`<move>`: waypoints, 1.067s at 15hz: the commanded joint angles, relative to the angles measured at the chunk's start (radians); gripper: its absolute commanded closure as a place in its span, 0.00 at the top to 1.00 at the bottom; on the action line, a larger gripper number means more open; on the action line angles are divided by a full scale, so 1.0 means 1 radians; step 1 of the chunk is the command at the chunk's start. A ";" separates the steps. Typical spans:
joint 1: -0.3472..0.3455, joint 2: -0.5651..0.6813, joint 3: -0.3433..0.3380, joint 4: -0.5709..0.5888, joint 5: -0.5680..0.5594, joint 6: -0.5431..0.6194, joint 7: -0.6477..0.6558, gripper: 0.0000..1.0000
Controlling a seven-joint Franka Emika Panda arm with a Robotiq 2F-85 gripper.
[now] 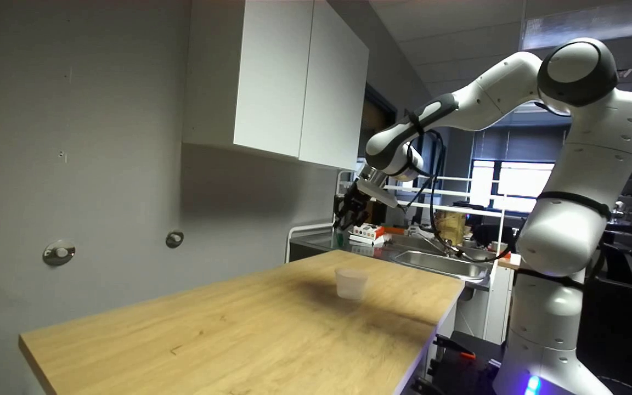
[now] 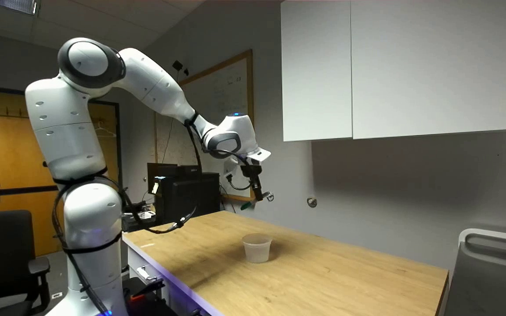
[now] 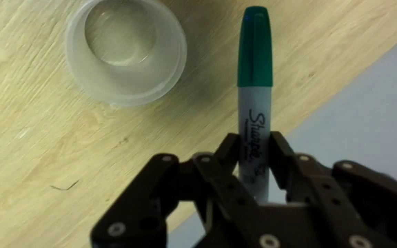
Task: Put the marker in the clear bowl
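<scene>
- The gripper (image 3: pixel 254 147) is grasping the marker (image 3: pixel 254 79): in the wrist view, right of the frame's middle, its fingers (image 3: pixel 282 156) press the grey barrel (image 3: pixel 250 103) from either side, a pinch that should stop it rolling.
- The green cap (image 3: pixel 254 51) points to the top of that frame, free of the fingers. Gripping below the cap likely leaves this end to lead into the clear bowl (image 3: pixel 126 77).
- The bowl stands upright on the desk (image 3: pixel 47 137), upper left of the wrist view, mouth up, apart from the marker. Set so, it can probably take a thing let go from above.
- In an exterior view the cap (image 2: pixel 246 205) shows just below and left of the fingers, near the middle of the frame, so the marker seems to slant, cap end low.
- The arm (image 2: pixel 156 85) stands arched from the left of that frame, the marker higher than the bowl's rim (image 3: pixel 182 57); the height likely serves to clear the rim.
- Behind the barrel, in the wrist view, the desk ends and a grey surface (image 3: pixel 367 113), likely the wall, shows at the right. As I judge it, the next move calls for shifting to that view's upper left before the fingers loosen.
- The grasp looks done, the release not yet. The bowl seems thin and light: a marker catching its rim could tip it.
</scene>
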 commanded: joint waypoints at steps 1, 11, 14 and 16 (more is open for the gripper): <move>-0.086 -0.010 0.033 -0.067 -0.142 0.122 0.218 0.09; -0.293 -0.005 0.173 -0.157 -0.645 0.127 0.836 0.09; -0.267 0.000 0.177 -0.147 -0.694 0.093 0.909 0.09; -0.251 0.007 0.178 -0.140 -0.717 0.072 0.942 0.53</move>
